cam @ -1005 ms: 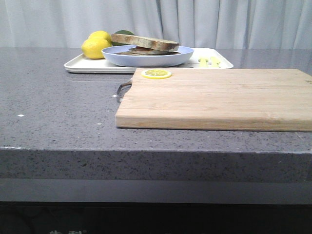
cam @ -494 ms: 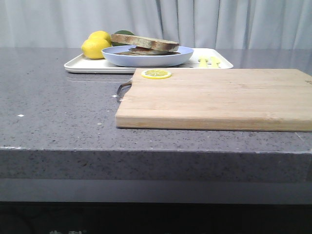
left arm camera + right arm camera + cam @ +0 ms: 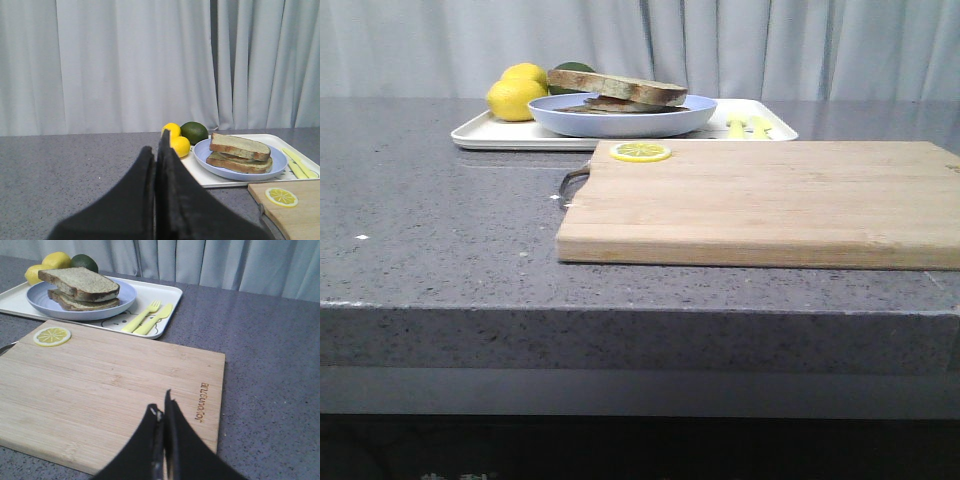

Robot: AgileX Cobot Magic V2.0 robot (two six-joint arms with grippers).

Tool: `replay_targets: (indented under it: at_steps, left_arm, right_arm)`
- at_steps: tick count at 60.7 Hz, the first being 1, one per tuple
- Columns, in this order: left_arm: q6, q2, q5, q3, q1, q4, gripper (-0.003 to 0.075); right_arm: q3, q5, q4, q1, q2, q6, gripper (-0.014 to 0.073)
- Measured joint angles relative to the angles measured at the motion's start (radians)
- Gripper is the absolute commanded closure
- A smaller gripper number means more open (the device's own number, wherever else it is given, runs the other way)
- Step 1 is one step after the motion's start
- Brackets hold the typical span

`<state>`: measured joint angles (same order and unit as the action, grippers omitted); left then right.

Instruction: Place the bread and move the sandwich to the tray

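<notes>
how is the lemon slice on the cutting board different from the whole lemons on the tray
The lemon slice is a thin flat disc showing its segment pattern; the whole lemons are round, plain-skinned fruit. The slice lies alone near a corner of the wooden cutting board; the lemons sit together on the tray, beside the blue plate. Both are yellow.

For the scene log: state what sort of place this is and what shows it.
Probably a mock kitchen counter in a lab: a speckled grey countertop with a wooden cutting board, a cream tray holding a blue plate of bread slices, and plain grey curtains behind instead of kitchen walls.
</notes>
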<state>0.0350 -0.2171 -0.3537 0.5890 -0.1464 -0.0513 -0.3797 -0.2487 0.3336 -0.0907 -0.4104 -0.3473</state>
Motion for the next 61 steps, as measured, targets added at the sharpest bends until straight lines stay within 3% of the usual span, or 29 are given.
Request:
replay_targets:
  at_steps: [12,27,61]
  left_arm:
    - [0.000,0.032,0.002,-0.056,0.031,-0.002,0.0738]
    - [0.000,0.202,0.002,-0.263,0.136,-0.015,0.0738]
    - [0.000,0.222,0.153,-0.589,0.140,-0.019,0.0738]
  right_arm:
    - [0.000,0.000,0.000,0.000,0.000,0.000,0.0703]
    - [0.000,0.000,0.000,0.000,0.000,0.000,0.0703]
    - [0.000,0.000,0.000,0.000,0.000,0.000,0.0703]
